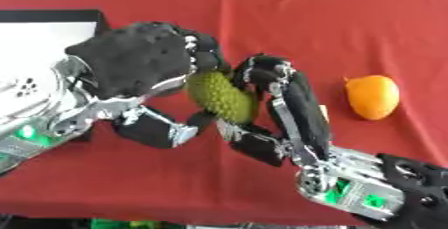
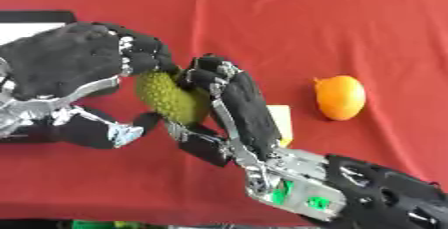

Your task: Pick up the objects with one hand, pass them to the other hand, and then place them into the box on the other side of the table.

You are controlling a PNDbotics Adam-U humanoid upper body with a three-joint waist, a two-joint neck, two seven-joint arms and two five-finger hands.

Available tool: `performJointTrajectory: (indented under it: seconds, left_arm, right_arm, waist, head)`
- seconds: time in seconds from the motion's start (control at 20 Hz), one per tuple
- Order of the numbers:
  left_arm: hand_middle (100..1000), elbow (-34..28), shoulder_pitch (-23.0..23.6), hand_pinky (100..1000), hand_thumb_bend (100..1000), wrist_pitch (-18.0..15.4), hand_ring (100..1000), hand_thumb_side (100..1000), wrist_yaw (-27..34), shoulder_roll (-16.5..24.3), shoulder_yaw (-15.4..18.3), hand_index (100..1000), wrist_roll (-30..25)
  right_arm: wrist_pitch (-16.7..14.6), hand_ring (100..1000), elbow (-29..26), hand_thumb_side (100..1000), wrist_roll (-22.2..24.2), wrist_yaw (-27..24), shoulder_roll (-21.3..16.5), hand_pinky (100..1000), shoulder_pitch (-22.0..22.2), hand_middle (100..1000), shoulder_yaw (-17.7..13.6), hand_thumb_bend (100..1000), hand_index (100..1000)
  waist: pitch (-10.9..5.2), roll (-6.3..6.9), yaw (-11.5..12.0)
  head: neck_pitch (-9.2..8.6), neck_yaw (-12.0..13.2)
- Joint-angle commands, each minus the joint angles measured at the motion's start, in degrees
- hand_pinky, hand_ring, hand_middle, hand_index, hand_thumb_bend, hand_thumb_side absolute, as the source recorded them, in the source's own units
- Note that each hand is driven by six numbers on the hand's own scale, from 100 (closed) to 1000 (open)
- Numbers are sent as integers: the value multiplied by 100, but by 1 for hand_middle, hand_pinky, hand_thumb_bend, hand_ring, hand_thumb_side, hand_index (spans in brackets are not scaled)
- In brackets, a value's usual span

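Over the middle of the red-covered worktop (image 1: 262,18), both hands meet around a green, bumpy, oval fruit (image 1: 220,97), which is held above the cloth between them. The left hand (image 1: 140,63), coming in from the left edge, has its fingers curled over the fruit's upper left side and its thumb under the lower end. The right hand (image 2: 241,108), rising from the lower right corner, has its fingers curled over the fruit's top right, with its thumb low against the underside. Both hands are therefore clamped on the same fruit, and it cannot be told which one carries it.

To the right, well apart from the hands, an orange fruit (image 1: 373,96) lies alone on the cloth, with open red surface all round it and up to the far edge. A pale yellow object (image 2: 280,123) shows partly behind the right hand. At the left edge, a white box (image 1: 39,48) with a dark rim sits just beside and partly behind the left arm. The near strip of cloth below the hands is open.
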Motion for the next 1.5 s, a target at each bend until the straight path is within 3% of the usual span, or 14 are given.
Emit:
performJointTrajectory:
  seconds: [0.05, 0.3, 0.6, 0.85, 1.0, 1.35, 1.5]
  left_arm:
    - [775, -64, -33, 775, 259, -35, 761, 357, -120, 9, 32, 844, 49]
    - [747, -64, 3, 754, 275, -103, 739, 358, -289, -17, 36, 811, 201]
    - [653, -64, 34, 685, 303, -277, 663, 362, -539, -53, 11, 728, 417]
    - [603, -64, 90, 634, 237, -298, 619, 314, -542, -62, 3, 686, 582]
    - [585, -64, 120, 607, 109, -271, 602, 275, -467, -58, -11, 672, 657]
    - [504, -64, 154, 529, 100, -175, 528, 256, -304, -50, -12, 588, 840]
    - [477, -64, 178, 496, 100, -105, 503, 254, -229, -35, 5, 561, 921]
  right_arm:
    - [-32, 588, -113, 100, -62, 74, -125, 251, -41, 365, -50, 163, 382]
    - [-82, 587, -113, 100, -41, 127, -125, 252, -19, 364, -40, 165, 382]
    - [-107, 587, -113, 100, -53, 141, -122, 249, -4, 362, -19, 166, 381]
    - [-127, 586, -113, 100, -61, 141, -119, 247, 11, 366, 3, 167, 380]
    - [-138, 586, -113, 100, -62, 143, -120, 246, 22, 369, 15, 167, 380]
    - [-141, 594, -113, 100, -54, 192, -125, 263, 40, 392, 24, 172, 407]
    - [-104, 608, -113, 100, -23, 266, -138, 284, 56, 422, 18, 222, 438]
  waist:
    - [-125, 32, -3]
    - [-116, 34, -14]
    - [-110, 35, -20]
    - [-107, 34, -23]
    - [-107, 33, -28]
    - [-105, 33, -34]
    - [-108, 28, -40]
  head:
    - [-59, 24]
    - [-80, 29]
    - [-92, 32]
    - [-91, 40]
    - [-94, 50]
    - [-82, 53]
    - [-72, 59]
